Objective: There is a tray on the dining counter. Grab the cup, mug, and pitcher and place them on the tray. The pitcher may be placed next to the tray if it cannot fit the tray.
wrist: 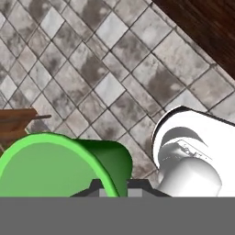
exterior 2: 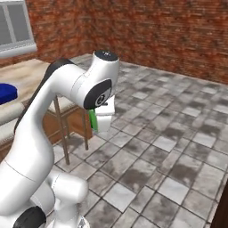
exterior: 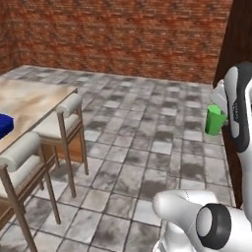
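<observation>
A bright-green cup (exterior: 215, 119) hangs in the air over the tiled floor, to the right of the dining counter (exterior: 29, 98). No handle shows on it. My gripper (wrist: 114, 187) is shut on its rim, and the cup's open mouth (wrist: 55, 167) faces the hand view. In the right base view a strip of the cup (exterior 2: 93, 119) shows beside the white hand. The deep-blue tray (exterior: 4, 124) lies on the beige counter top at the far left, also seen as the tray (exterior 2: 6, 92) from the right side. The mug and pitcher are out of view.
Two wooden stools with white cushions (exterior: 61, 118) (exterior: 19, 155) stand along the counter's edge. A red brick wall (exterior: 123, 34) closes the back. A dark wooden panel (exterior: 241, 29) rises at the right. Grey floor tiles (exterior: 142, 142) stretch between counter and arm.
</observation>
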